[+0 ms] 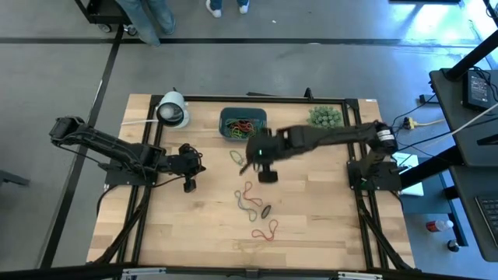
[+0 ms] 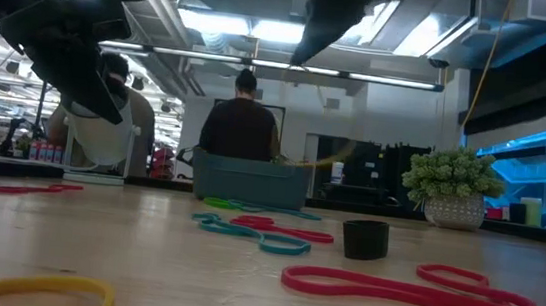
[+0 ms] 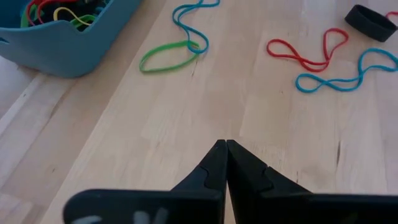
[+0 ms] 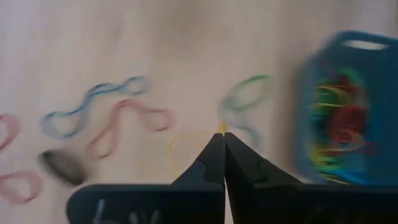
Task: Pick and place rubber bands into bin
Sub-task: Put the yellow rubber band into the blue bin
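Note:
The teal bin (image 1: 243, 134) stands near the table's far edge with several coloured rubber bands (image 3: 56, 12) inside. More loose bands lie flat on the wood: green and blue ones (image 1: 237, 158) just before the bin, red and blue ones (image 1: 249, 194), and a red one (image 1: 264, 230). My right gripper (image 1: 259, 158) hovers above the table just near of the bin, shut on a thin yellow band (image 4: 180, 149). My left gripper (image 1: 189, 173) hangs shut over bare wood left of centre and touches nothing. My right gripper pinches the yellow rubber band between its two fingertips, at one spot on the loop (image 4: 221, 127). The fingers point down from above. The rest of the loop hangs slack below the tips, lifted clear of the table.
A white cylinder (image 1: 173, 110) stands left of the bin and a spiky green ball plant (image 1: 325, 117) right of it. A black ring (image 1: 266, 210) lies among the loose bands. A person (image 2: 241, 120) is in the room beyond the far edge. Bare wood lies toward the near left.

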Available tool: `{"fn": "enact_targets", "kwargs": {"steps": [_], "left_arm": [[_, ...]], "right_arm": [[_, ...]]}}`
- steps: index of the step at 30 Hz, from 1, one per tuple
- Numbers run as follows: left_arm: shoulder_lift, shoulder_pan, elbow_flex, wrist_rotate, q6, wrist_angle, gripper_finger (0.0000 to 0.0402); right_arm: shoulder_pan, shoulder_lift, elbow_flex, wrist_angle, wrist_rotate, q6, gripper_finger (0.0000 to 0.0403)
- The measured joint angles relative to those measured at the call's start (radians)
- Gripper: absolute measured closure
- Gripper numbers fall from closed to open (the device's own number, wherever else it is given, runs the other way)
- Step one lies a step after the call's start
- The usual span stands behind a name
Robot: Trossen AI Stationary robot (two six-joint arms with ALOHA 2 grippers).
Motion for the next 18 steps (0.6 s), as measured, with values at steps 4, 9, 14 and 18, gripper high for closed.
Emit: {"fn": "enact_targets", "kwargs": {"steps": [4, 9, 14, 18], "left_arm": [[0.000, 0.000, -0.001, 0.000, 0.001, 0.004, 0.0396], [0.000, 0.000, -0.001, 0.000, 0.023, 0.025, 0.0400], [0.000, 0.000, -0.001, 0.000, 0.029, 0.024, 0.0396], [0.000, 0.000, -0.001, -0.001, 0.052, 0.024, 0.0399]], "right_arm": [[-0.120, 0.002, 0.000, 0.038, 0.038, 0.002, 0.0403], [-0.252, 0.045, 0.000, 0.166, 0.040, -0.009, 0.0403], [-0.341, 0.110, 0.000, 0.292, -0.020, -0.050, 0.0403], [-0.383, 0.183, 0.000, 0.359, -0.053, -0.052, 0.0403]]}}
